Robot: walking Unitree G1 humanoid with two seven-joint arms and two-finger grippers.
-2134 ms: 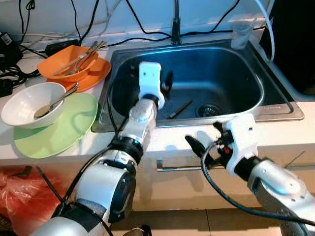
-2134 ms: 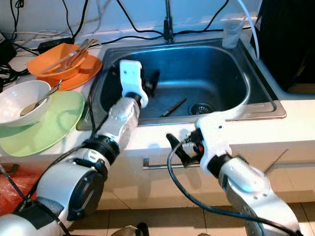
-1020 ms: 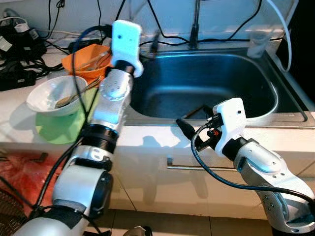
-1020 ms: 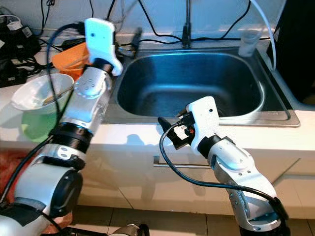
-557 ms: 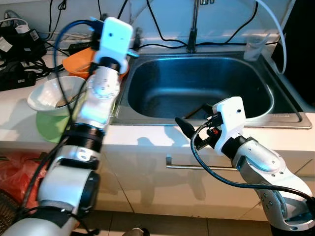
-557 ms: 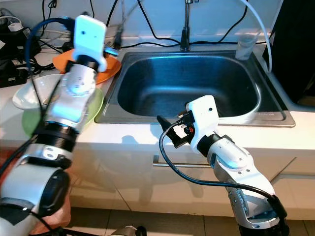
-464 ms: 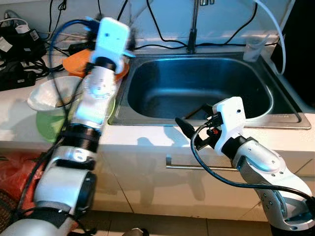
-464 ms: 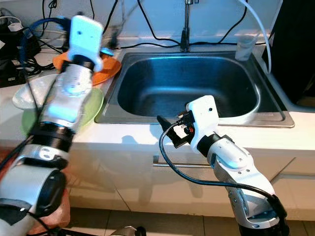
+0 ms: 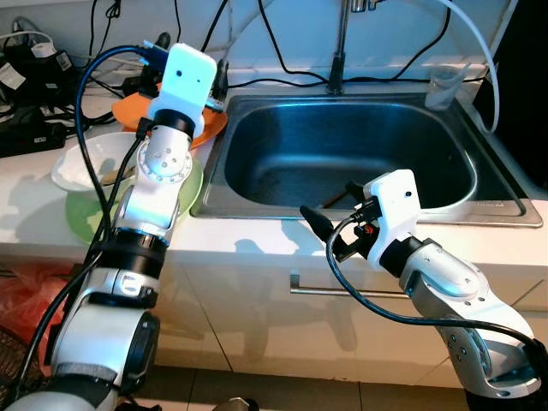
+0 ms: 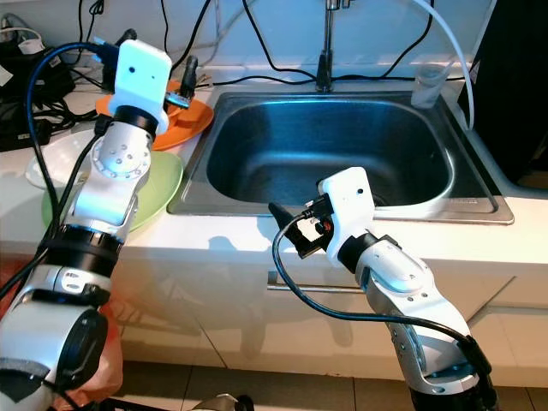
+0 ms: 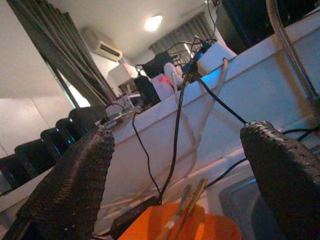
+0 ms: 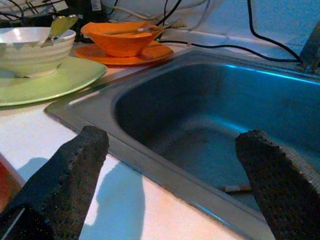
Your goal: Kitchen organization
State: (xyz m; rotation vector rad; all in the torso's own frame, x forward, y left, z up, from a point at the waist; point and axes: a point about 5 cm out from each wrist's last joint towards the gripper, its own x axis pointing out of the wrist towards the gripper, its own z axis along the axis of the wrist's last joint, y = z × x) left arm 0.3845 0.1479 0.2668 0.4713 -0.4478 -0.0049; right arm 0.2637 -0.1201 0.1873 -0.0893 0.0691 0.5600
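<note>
Lying diagonally on the sink (image 9: 479, 184) floor: one chopstick (image 9: 335, 196).

head stereo downward, sink (image 9: 342, 154), wrist close-ups

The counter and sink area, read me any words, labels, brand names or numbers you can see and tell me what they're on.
No readable text anywhere.
Orange bowl, white bowl, green plate: plain, no markings.
Clear cup by the sink: no label visible.
White housings of the left claw and right claw: no lettering legible.
</note>
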